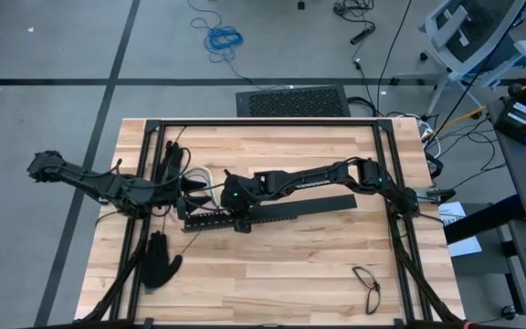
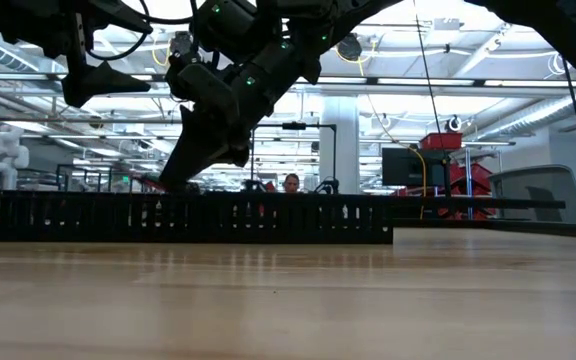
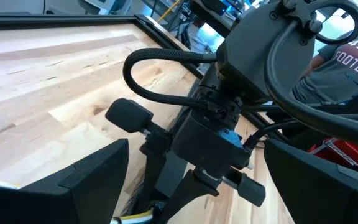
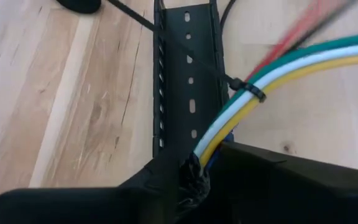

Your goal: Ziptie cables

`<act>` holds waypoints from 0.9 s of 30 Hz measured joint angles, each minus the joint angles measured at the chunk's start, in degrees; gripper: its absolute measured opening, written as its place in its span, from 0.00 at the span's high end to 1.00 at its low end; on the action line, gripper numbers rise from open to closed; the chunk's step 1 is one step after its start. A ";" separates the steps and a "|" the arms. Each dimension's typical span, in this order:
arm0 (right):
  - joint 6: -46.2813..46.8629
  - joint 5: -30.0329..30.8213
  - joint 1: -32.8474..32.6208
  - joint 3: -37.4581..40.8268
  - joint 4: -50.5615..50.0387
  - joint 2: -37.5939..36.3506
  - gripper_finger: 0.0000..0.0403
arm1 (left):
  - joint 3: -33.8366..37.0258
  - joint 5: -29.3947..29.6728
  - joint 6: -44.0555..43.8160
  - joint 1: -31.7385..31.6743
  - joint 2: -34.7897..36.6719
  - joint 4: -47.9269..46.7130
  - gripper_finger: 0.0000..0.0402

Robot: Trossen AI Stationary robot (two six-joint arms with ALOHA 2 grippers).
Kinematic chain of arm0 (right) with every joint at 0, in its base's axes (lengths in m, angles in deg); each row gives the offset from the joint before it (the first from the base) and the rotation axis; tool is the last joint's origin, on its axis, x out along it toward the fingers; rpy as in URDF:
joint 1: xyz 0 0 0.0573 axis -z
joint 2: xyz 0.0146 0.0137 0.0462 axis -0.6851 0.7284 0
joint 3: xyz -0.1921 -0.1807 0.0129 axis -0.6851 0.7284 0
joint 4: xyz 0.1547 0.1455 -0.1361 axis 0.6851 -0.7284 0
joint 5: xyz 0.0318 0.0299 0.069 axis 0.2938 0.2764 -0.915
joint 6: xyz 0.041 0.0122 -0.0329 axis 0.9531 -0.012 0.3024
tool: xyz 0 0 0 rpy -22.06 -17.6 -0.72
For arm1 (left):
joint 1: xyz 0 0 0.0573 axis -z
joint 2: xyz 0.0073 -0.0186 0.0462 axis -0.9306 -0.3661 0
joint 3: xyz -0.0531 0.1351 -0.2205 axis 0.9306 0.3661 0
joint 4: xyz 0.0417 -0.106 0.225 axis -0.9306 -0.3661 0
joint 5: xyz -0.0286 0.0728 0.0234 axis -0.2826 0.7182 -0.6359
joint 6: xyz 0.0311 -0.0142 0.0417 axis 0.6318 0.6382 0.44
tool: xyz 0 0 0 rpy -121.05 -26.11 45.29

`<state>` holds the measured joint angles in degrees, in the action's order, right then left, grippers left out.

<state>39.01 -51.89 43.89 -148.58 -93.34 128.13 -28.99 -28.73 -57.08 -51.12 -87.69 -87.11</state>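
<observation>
The bundle of thin yellow, white, green and red cables (image 4: pixel 272 74) runs out from between the right jaws (image 4: pixel 197 168), which pinch its end; a thin black plastic ziptie (image 4: pixel 248 88) already rings it just ahead. Light and floppy, it wants holding beside that tie. The left jaws (image 3: pixel 191 180) stand open nearby.

From my left wrist camera, the left gripper's (image 3: pixel 191 186) two dark fingers (image 3: pixel 86 180) stand wide apart over the wooden table (image 3: pixel 36 81), and the right arm (image 3: pixel 229 106) fills the gap between them, above a yellow wire (image 3: pixel 132 217)
</observation>
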 joint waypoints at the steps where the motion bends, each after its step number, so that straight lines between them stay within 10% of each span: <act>1: -0.02 0.00 0.00 0.01 -0.01 0.00 0.73 | 0.00 0.00 0.00 0.00 0.00 0.00 0.08; 27: -6.41 -0.52 -0.16 0.01 -6.49 0.69 0.92 | 0.00 0.37 -0.28 0.00 -0.75 0.03 0.08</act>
<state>32.60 -52.41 43.73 -148.57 -99.83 128.82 -28.99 -28.35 -57.36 -51.12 -88.44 -87.08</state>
